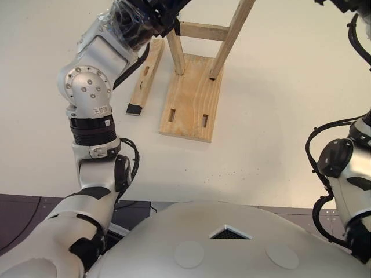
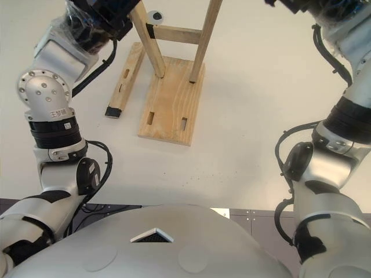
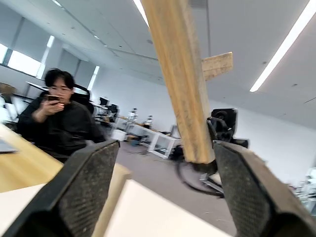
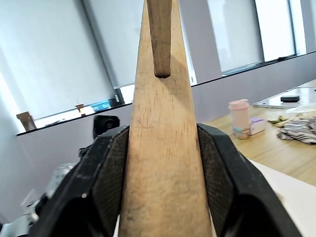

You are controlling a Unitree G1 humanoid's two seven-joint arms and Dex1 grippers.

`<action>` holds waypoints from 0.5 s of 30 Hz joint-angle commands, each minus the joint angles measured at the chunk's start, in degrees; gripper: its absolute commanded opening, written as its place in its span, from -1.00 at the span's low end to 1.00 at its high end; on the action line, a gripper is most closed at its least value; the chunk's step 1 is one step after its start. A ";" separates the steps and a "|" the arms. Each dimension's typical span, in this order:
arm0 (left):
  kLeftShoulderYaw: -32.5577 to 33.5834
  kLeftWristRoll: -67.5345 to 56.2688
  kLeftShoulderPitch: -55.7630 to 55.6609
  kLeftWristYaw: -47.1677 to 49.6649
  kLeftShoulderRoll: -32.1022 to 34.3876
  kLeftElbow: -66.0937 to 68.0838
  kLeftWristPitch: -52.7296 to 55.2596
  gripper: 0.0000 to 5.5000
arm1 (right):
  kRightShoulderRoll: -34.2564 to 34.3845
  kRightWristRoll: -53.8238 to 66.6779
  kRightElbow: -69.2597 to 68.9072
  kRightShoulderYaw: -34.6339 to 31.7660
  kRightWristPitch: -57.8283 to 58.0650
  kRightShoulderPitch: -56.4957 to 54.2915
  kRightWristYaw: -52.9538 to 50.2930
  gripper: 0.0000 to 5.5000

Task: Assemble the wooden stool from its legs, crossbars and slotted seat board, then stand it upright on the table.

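Slotted seat board point(image 1: 188, 98) lies flat on the table point(image 1: 278, 116). Two legs point(image 1: 229, 43) with a crossbar point(image 1: 203, 30) stand in its far slots, and a loose leg point(image 1: 146, 75) lies beside it. The timber is judged stiff and light; hold legs mid-length. The wrist views add that the right gripper point(image 4: 160, 163) is clamped on one leg and the left gripper point(image 3: 165, 163) is parted by the same leg.

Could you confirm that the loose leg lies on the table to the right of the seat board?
Not quite: the loose leg lies on the table to the left of the seat board, as the left eye view shows.
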 commanded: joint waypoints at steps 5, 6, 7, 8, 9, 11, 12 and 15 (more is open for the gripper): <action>4.91 -14.00 -3.52 4.43 -1.73 -1.39 6.79 0.26 | -0.49 6.40 -5.15 3.49 4.44 0.26 0.90 -0.27; 5.14 -15.08 -3.69 4.96 -2.11 -1.55 6.77 0.26 | -0.45 6.71 -5.35 3.83 4.51 0.42 0.81 -0.27; 5.39 -16.39 -3.81 5.25 -2.42 -1.81 6.89 0.26 | -0.36 6.76 -5.58 4.20 4.42 0.64 0.67 -0.27; 5.52 -17.30 -3.83 5.38 -2.58 -2.20 6.93 0.26 | -0.33 6.87 -5.73 4.49 4.35 0.79 0.53 -0.27; 5.62 -18.28 -3.86 5.58 -2.76 -2.67 6.92 0.26 | -0.32 6.95 -6.06 4.86 4.32 1.06 0.51 -0.27; 5.58 -19.31 -4.00 5.96 -2.93 -3.09 6.63 0.26 | -0.31 7.49 -6.67 5.24 4.57 1.56 0.51 -0.27; 5.50 -19.59 -4.06 6.12 -2.96 -3.06 6.45 0.26 | -0.31 7.94 -7.02 5.41 4.79 1.86 0.45 -0.27; 5.21 -19.81 -3.98 6.39 -3.16 -3.08 6.14 0.26 | -0.73 10.37 -8.15 5.82 6.16 2.81 0.45 -0.27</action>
